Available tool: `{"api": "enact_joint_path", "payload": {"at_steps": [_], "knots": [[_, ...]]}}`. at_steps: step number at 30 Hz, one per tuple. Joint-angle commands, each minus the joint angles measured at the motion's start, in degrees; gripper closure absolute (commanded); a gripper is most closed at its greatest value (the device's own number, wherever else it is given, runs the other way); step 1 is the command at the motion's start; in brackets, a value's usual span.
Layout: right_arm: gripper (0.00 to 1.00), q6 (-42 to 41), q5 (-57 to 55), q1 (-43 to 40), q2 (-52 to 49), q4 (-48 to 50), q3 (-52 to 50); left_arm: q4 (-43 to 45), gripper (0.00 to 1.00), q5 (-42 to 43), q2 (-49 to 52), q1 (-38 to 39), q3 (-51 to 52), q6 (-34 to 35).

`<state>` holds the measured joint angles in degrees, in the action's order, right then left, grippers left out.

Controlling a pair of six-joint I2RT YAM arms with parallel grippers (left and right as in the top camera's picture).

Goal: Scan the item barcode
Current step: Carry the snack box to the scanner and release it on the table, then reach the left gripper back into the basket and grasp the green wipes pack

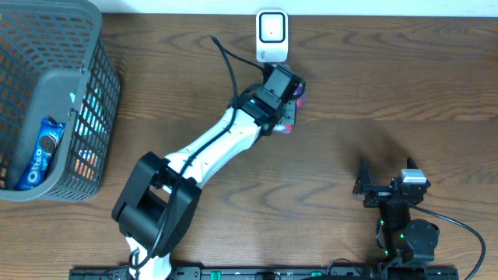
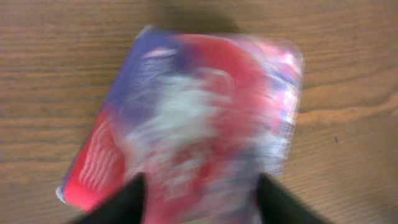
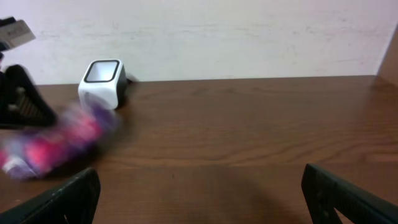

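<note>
The left arm reaches across the table (image 1: 389, 93) toward its far edge, where a small white scanner (image 1: 271, 35) stands upright with its dark-framed window facing up. The left tool (image 2: 202, 199) hangs just in front of the scanner, directly over a snack packet (image 2: 199, 112) printed in red, blue and white. In the left wrist view the packet is skewed, one corner pointing to the lower left, and it fills most of the frame. The tool's two dark fingers (image 2: 124, 205) stand spread on either side of the packet's near edge. The packet is badly smeared in both wrist views, so it only seems to lie flat on the wood, and whether the fingers touch it cannot be told. From the right wrist view the packet shows as a pink and purple blur just beside the scanner.

The right tool (image 3: 202, 186) sits near the front edge of the table, well apart from the packet, its jaws wide apart with nothing between them.

A grey wire basket (image 1: 93, 117) stands at the left edge and holds a blue Oreo pack (image 1: 43, 152)
</note>
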<state>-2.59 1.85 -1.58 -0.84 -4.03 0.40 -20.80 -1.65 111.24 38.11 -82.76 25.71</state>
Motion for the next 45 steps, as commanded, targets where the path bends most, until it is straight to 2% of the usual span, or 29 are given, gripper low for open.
{"api": "enact_joint_path", "payload": {"at_steps": [1, 7, 10, 13, 18, 23, 26, 30, 38, 45], "knots": [[0.01, -0.76, -0.02, -0.26, 0.2, -0.24, -0.09, 0.37, 0.23, -1.2, -1.29, 0.0, -0.26, 0.5], [0.01, -0.76, -0.02, -0.24, 0.2, -0.22, -0.09, 0.13, 0.22, -1.25, -7.98, -2.34, -0.31, -0.66], [0.01, -0.76, 0.0, -0.24, 0.2, -0.24, -0.09, 0.09, 0.22, -1.49, -14.14, -5.51, -0.31, -4.46], [0.01, -0.76, -0.02, -0.24, 0.2, -0.22, -0.09, -1.18, 0.22, -6.08, -20.59, -10.43, -0.31, -5.77], [0.01, -0.76, -0.02, -0.24, 0.2, -0.24, -0.09, -4.13, 0.22, -14.93, -29.62, -23.8, -0.31, -5.73], [0.01, -0.76, -0.02, -0.24, 0.2, -0.22, -0.09, -7.82, 0.22, -15.15, -33.97, -41.55, -0.31, -5.51], [0.01, -0.76, -0.02, -0.24, 0.2, -0.22, -0.09, -9.25, 0.23, -14.75, -33.48, -50.58, -0.2, -5.53], [0.01, -0.76, 0.0, -0.24, 0.2, -0.24, -0.09, -9.38, 0.26, -9.01, -30.53, -58.05, 0.04, -7.58], [0.01, -0.76, -0.02, -0.24, 0.2, -0.24, -0.09, -9.18, 0.26, -7.8, -21.4, -65.44, 0.04, -8.31], [0.01, -0.76, 0.0, -0.24, 0.2, -0.24, -0.09, -9.33, 0.26, -7.76, -15.47, -67.63, 0.04, -9.22]]}}
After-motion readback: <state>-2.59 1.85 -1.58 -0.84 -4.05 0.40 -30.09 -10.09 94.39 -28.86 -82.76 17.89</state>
